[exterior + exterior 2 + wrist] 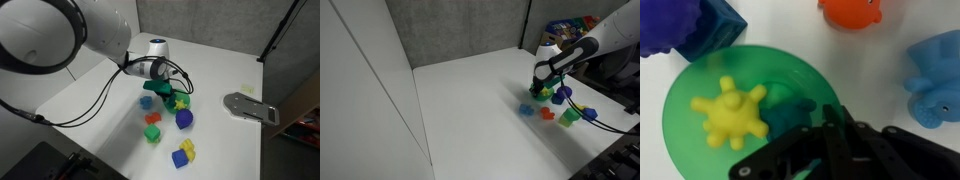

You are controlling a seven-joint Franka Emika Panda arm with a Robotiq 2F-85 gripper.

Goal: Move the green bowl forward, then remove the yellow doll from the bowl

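The green bowl [692,132] fills the left of the wrist view, and the yellow doll [732,112] lies inside it, left of centre. My gripper [830,115] is at the bowl's right rim, its black fingers pinched together on the rim. In both exterior views the gripper [160,90] [542,86] is low over the table at the bowl [171,100] [549,95], among the toy blocks. The doll is small but visible there.
Right around the bowl are a blue toy [935,85], an orange toy [852,12] and a blue block [718,30]. A purple ball, green cube [152,133], blue block and yellow toy [183,153] lie nearby. A grey plate [250,105] lies apart.
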